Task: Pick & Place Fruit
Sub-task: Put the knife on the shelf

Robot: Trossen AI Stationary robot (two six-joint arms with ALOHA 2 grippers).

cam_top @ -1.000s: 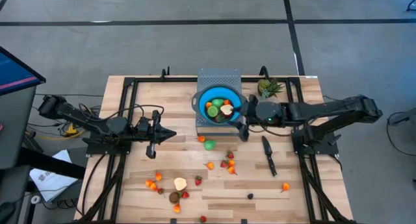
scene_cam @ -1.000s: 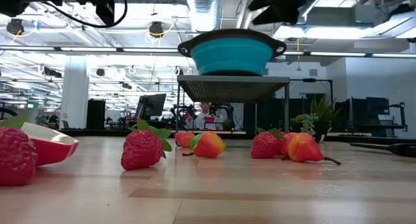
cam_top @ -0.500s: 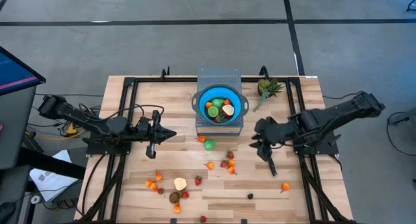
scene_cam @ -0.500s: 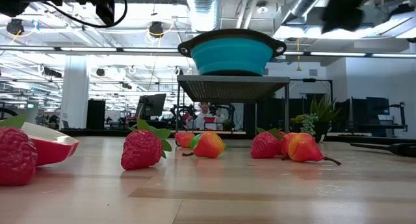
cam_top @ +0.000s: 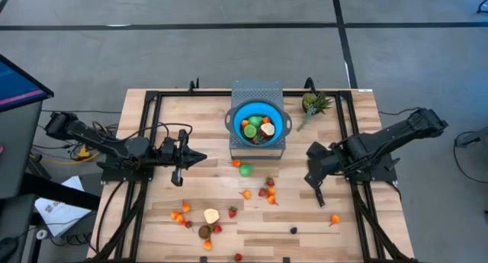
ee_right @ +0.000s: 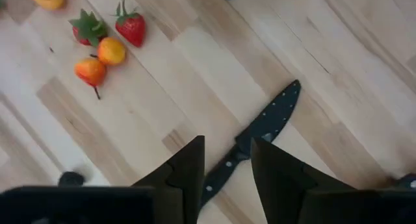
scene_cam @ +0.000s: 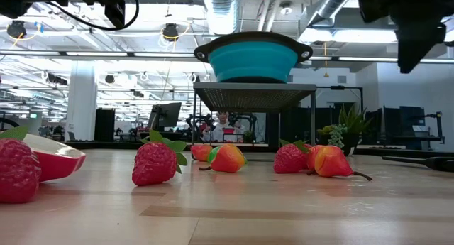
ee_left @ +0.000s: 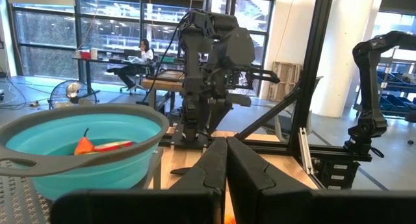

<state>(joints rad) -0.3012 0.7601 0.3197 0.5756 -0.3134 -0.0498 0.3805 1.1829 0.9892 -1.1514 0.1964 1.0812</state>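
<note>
**A:** Start with the grippers. What are they doing?

**B:** The right gripper (cam_top: 312,176) hangs over the right half of the worktop (cam_top: 152,217), directly above a black knife (ee_right: 257,137). Its fingers (ee_right: 188,165) stand a narrow way apart with nothing between them. The left gripper (cam_top: 200,158) waits over the left half, pointing toward the middle, fingers pressed together and empty.

**A:** One knife only?

**B:** One. From above, the gripper covers most of it; only the end nearer the front edge pokes out.

**A:** And the fruit?

**B:** In two lots. Some pieces sit in the one blue bowl (cam_top: 278,124), which stands on a grey perforated stand (cam_top: 256,88) at the middle of the back edge. I make out green, orange, red and a pale one there, but they overlap, so I cannot count them.

**A:** The rest?

**B:** Loose on the worktop. A green fruit (cam_top: 245,170) lies just in front of the stand, with a small one touching it. A cluster of four or so (cam_top: 268,191) sits at the centre, and one orange piece (cam_top: 245,194) beside that. About nine lie scattered near the front-left (cam_top: 211,216), one orange (cam_top: 335,219) near the front-right, and a red one (cam_top: 238,257) at the front edge.

**A:** Anything else?

**B:** One leafy potted plant (cam_top: 313,103) by the back-right corner, and a small dark object (cam_top: 293,230) I cannot identify.
</note>
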